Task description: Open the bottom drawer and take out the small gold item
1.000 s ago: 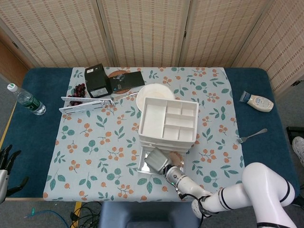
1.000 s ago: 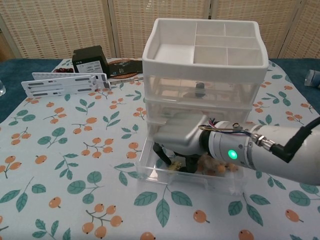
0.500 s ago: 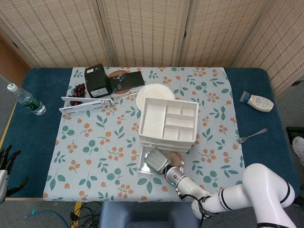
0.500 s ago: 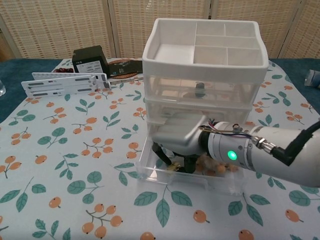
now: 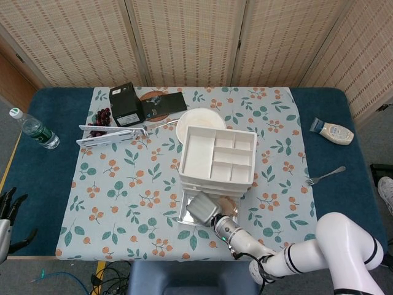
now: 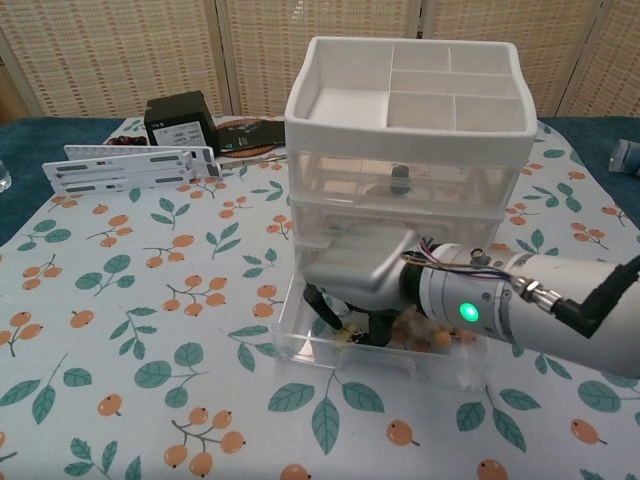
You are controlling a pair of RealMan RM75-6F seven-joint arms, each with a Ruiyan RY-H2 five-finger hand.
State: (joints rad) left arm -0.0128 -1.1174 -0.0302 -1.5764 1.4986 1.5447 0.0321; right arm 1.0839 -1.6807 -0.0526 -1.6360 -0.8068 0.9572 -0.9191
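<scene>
A white drawer unit [image 6: 410, 215] [image 5: 216, 161] stands mid-table, its clear bottom drawer [image 6: 300, 345] pulled out toward me. My right hand [image 6: 358, 275] [image 5: 202, 208] reaches down into that drawer from the right. Its dark fingertips [image 6: 325, 312] curl around a small gold item [image 6: 349, 331] that sits low at the drawer's left front. Brownish pieces [image 6: 437, 333] lie further right in the same drawer, partly hidden by the wrist. My left hand [image 5: 7, 212] hangs off the table's left front corner with fingers spread and nothing in it.
At the back left are a black box [image 5: 125, 104], dark cherries [image 5: 102, 115] and white slotted strips [image 5: 110, 134]. A white plate [image 5: 198, 119] sits behind the unit. A water bottle [image 5: 34, 129] lies far left; a sauce bottle [image 5: 332, 131] and fork [image 5: 325, 175] lie right.
My right forearm has shifted a touch to the right; the fingers stay curled around the gold item in the drawer. The left hand has not moved.
</scene>
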